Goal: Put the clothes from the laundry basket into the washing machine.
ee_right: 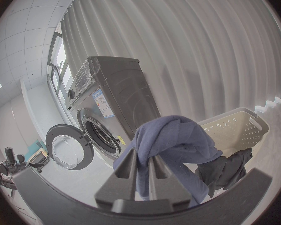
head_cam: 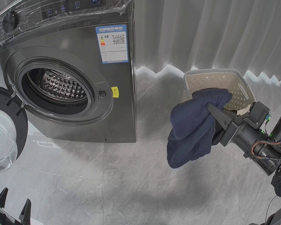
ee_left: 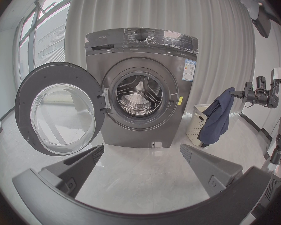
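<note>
Right gripper (head_cam: 214, 116) holding a navy garment (head_cam: 193, 128) beside the laundry basket (head_cam: 209, 78).
At the right of the head view, the jaws were clamped on a fold of the garment, which hung above the floor (head_cam: 115, 178) in front of the cream basket. A darker piece of clothing (ee_right: 228, 169) lay at the basket's near edge. The washing machine (head_cam: 115, 110) stood at upper left, its door (head_cam: 7, 110) swung open and its drum (head_cam: 62, 86) exposed. The left gripper (head_cam: 15, 200), at lower left, had its jaws spread wide and empty.
</note>
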Motion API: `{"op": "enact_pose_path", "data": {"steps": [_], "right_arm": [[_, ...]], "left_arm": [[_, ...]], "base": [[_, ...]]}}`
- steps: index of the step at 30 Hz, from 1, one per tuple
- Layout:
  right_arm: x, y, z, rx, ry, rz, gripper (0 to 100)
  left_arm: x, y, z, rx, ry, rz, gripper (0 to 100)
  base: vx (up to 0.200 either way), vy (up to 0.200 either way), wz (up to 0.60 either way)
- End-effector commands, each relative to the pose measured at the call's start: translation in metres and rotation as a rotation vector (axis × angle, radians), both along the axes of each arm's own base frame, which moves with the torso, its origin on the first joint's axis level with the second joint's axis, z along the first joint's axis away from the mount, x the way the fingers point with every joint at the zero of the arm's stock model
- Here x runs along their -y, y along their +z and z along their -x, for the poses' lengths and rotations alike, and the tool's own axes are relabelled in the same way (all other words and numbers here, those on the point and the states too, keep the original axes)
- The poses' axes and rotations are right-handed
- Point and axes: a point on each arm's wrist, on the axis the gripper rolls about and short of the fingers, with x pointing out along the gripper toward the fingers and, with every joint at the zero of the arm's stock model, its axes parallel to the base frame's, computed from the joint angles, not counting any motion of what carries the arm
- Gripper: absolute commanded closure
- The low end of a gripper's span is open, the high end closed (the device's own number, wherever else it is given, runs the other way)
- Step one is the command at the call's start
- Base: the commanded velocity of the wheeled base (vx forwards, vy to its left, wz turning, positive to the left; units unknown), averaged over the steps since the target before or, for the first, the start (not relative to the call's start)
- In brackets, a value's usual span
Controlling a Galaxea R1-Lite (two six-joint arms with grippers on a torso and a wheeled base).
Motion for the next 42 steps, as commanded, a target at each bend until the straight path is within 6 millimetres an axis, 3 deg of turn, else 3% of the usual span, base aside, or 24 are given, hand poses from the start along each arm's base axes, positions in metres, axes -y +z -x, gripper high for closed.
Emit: {"op": "enact_pose_path", "data": {"steps": [1,10,16,25,31,42], "right_arm": [[0.0,0.0001,0.0002,0.001,0.001,0.0,100],[0.0005,0.0005,0.0002,0.002,-0.002,-0.002,100],[0.0014,0.0001,-0.0003,0.001,-0.007,-0.001,100],[0.0016,-0.0006,-0.0006,-0.002,-0.01,0.001,100],[0.0016,-0.0006,-0.0006,-0.002,-0.01,0.001,100],[0.0028,-0.0014,-0.0016,-0.006,-0.019,0.001,100]], "left_arm": [[0.0,-0.0047,0.0002,0.002,-0.001,0.0,0],[0.0,-0.0047,0.0001,0.001,-0.001,0.0,0],[0.0,-0.0047,0.0002,0.002,0.001,0.0,0],[0.0,-0.0047,0.0001,0.001,0.002,0.0,0],[0.0,-0.0047,0.0001,0.001,0.001,0.0,0],[0.0,-0.0047,0.0001,0.001,-0.001,0.002,0]], "base": [[0.0,0.2,0.0],[0.0,0.2,0.0],[0.0,0.0,0.0],[-0.2,0.0,0.0],[0.0,0.0,0.0],[0.0,0.2,0.0]]}}
